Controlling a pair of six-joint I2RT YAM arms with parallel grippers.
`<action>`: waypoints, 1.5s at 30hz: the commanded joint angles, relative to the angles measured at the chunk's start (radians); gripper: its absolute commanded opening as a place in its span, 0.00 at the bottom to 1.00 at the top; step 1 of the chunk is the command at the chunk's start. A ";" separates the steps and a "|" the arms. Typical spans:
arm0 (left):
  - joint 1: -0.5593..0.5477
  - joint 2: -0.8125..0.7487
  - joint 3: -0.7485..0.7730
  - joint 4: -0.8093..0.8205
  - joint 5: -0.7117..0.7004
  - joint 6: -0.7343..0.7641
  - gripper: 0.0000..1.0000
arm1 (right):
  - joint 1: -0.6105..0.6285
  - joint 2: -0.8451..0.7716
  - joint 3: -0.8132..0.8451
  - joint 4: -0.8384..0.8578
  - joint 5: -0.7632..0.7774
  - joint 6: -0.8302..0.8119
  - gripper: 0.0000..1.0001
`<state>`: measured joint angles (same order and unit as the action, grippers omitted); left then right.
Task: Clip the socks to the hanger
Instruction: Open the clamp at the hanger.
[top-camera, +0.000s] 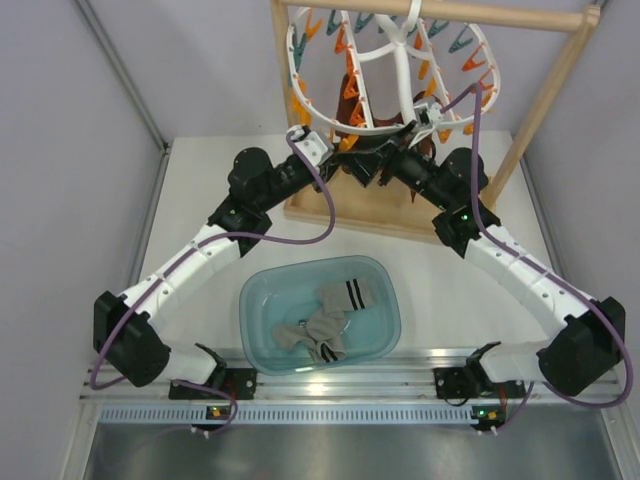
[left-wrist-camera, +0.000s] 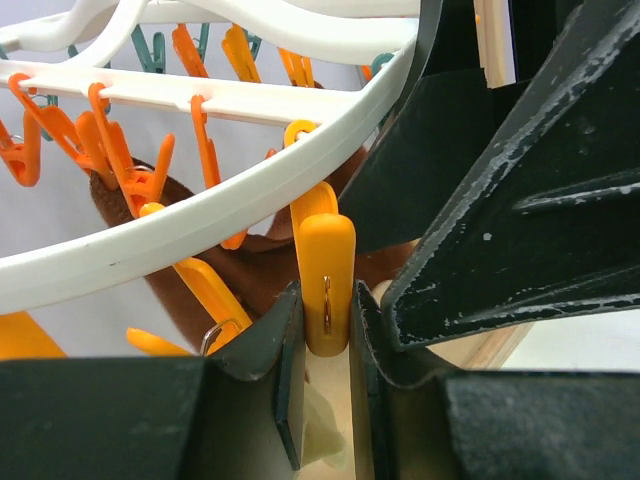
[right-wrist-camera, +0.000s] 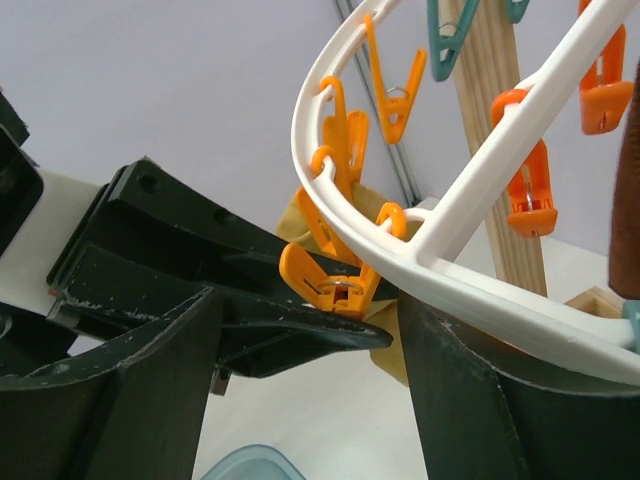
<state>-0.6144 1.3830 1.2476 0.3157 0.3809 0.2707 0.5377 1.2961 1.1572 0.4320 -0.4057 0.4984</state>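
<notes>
The left tool (left-wrist-camera: 325, 335) pinches an orange clip (left-wrist-camera: 326, 262) on the hanger (left-wrist-camera: 200, 218) rim; the right tool (right-wrist-camera: 315, 335) stands open beside a mustard sock (right-wrist-camera: 297, 216) at that rim. Grey socks (top-camera: 330, 318) lie in the teal tub (top-camera: 251, 300) on the table (top-camera: 450, 300)

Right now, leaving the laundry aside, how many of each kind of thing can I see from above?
Robot arms: 2, left arm and right arm
Blue tub: 1
White clip hanger: 1
Wooden rack: 1
Total: 5
</notes>
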 joint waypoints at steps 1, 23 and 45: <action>-0.013 -0.045 0.023 -0.067 0.124 -0.007 0.00 | 0.022 0.023 0.021 0.067 0.074 -0.011 0.69; -0.013 -0.055 -0.005 -0.062 0.220 -0.053 0.00 | 0.031 0.077 0.081 0.089 0.189 0.106 0.23; 0.013 -0.283 -0.120 -0.452 0.268 0.079 0.52 | 0.028 0.062 0.111 0.062 0.176 0.106 0.00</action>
<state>-0.6037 1.1744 1.1355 0.0158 0.5377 0.3004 0.5655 1.3647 1.2179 0.4477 -0.2687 0.6205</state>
